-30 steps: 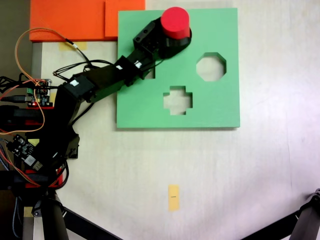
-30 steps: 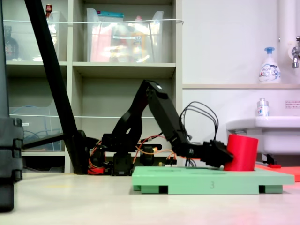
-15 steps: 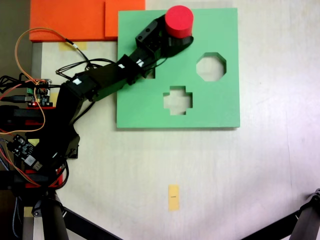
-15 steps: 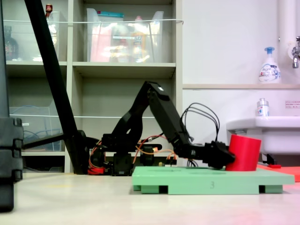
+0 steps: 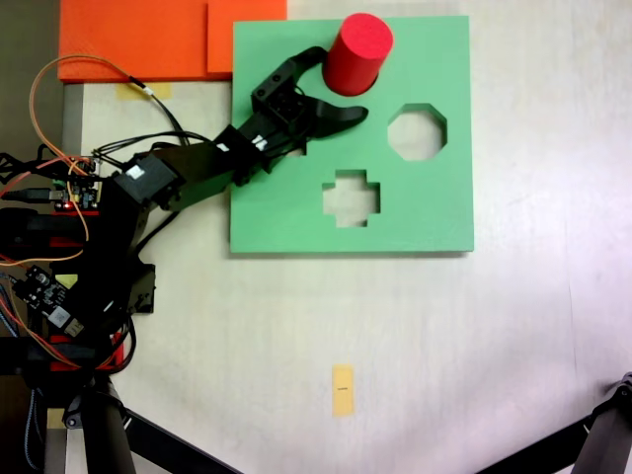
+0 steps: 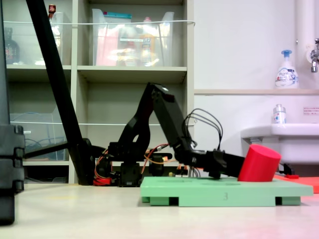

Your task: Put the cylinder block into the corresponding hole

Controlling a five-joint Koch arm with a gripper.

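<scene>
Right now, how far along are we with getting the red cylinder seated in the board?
Done: the cylinder block has been carried to the back of the green board and let go; the gripper has its jaws spread beside it. In hand: nothing is gripped. The block leans tilted with one edge raised, so it is not seated flush. Left: settle it upright into the circular hole, which the block itself covers here.

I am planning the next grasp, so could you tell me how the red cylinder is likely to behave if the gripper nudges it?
The cylinder block leans tilted on the green board, so a nudge may topple it. Its round side could then roll. The open gripper no longer restrains it.
</scene>
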